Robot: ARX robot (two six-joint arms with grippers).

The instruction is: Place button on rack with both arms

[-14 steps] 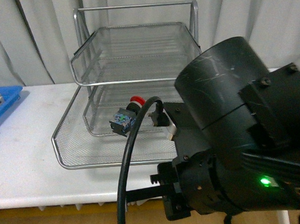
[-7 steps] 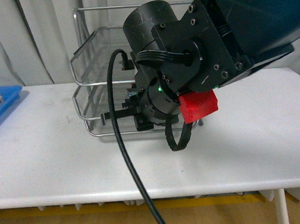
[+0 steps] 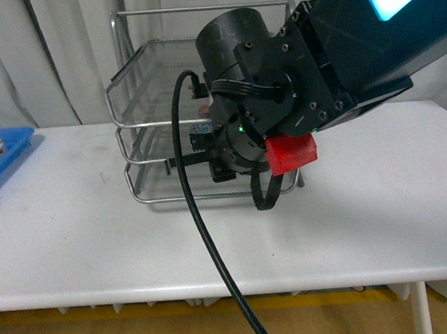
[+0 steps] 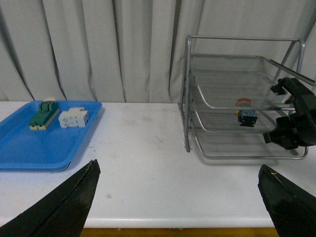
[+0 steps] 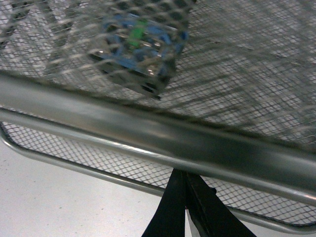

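Red-capped, blue-bodied button (image 4: 245, 112) lies inside silver wire-mesh rack (image 4: 232, 79), middle tier. Right hand (image 5: 185, 210) pressed together, empty, against rack front rail. Left hand (image 4: 177, 197) spread, well apart. Judgement: push straight, slowly, seating tray without jolting button.

The white table (image 4: 148, 163) carries 2 things directly: a blue plastic tray (image 4: 29, 153) off at the left side, and the 3-tier silver wire-mesh rack (image 4: 197, 74) toward the back, well apart from the tray. The tabletop (image 3: 98, 246) shows faint smudges, and a black cable (image 3: 215, 260) trails over its front edge.
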